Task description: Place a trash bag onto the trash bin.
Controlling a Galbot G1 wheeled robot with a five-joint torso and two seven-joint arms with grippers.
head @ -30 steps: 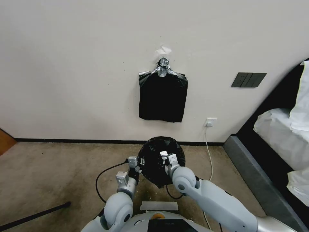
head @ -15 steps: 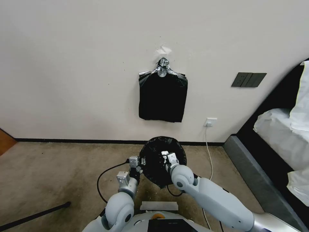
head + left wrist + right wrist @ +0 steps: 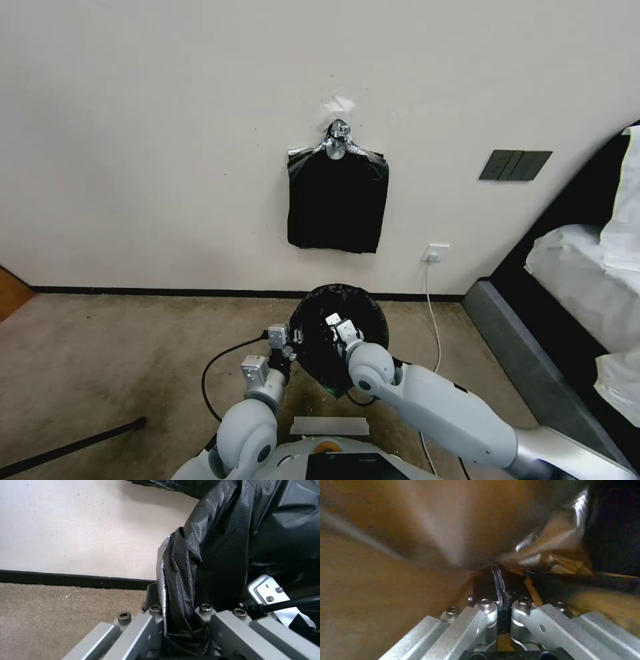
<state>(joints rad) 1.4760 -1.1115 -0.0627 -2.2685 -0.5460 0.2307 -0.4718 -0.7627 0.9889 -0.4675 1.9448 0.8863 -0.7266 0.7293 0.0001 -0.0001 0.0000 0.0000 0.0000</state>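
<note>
where the carpet point(image 3: 120, 347) meets the wall in the head view, the trash bag point(image 3: 363, 308) drapes the bin's mouth, with the left gripper point(image 3: 285, 341) at its 9 o'clock edge and the right gripper point(image 3: 339, 327) inside the opening. a bundle of black bags point(image 3: 337, 200) hangs at 12 o'clock. in the left wrist view, the left gripper point(image 3: 181, 620) is clenched on bag plastic point(image 3: 213, 555). in the right wrist view, the right gripper point(image 3: 500, 600) pinches a thin black fold point(image 3: 500, 590).

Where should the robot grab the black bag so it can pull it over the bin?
Probably by the bag's top edge, coming from outside, pinching the thin rim fold. The middle hangs loose inside the bin, so only the edge gives a flat flap to pinch. The left gripper is shut on the rim fold at the bag's left side; the right gripper sits inside the mouth, pinching film.
</note>
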